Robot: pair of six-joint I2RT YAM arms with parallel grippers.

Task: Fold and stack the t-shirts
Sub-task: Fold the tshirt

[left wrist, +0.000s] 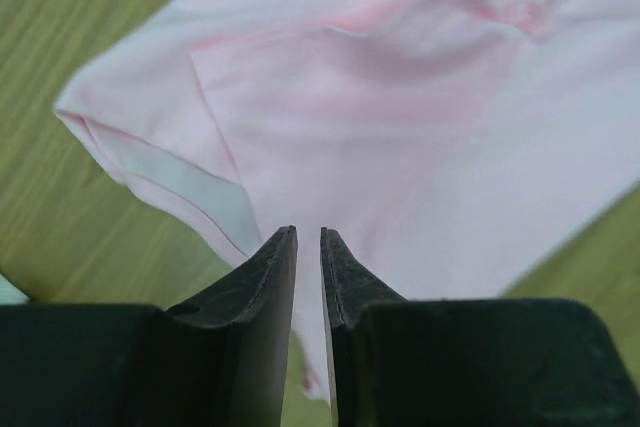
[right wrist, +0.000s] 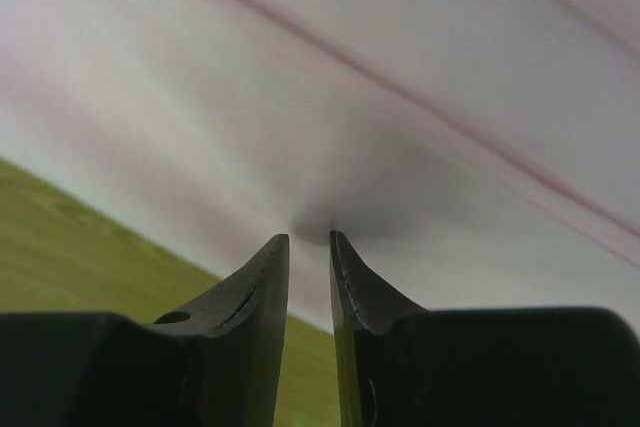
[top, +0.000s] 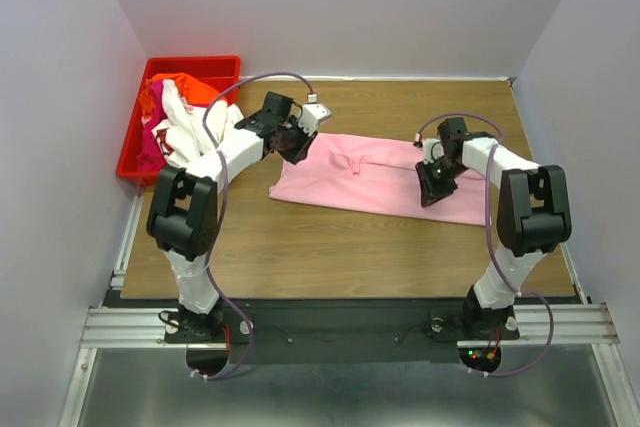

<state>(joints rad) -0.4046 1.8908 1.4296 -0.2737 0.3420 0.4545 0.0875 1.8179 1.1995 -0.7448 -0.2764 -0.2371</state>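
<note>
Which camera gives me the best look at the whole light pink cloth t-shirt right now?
Top external: the light pink cloth t-shirt shows nearly whole, spread on the wooden table. Left wrist shows only its sleeve and collar end; right wrist only blurred close-up fabric.

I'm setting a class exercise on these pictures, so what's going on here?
A pink t-shirt lies spread on the wooden table. The robot's left hand is above it near one end and the right hand near the other, both slightly open. More shirts sit bunched in the red bin at far left.
</note>
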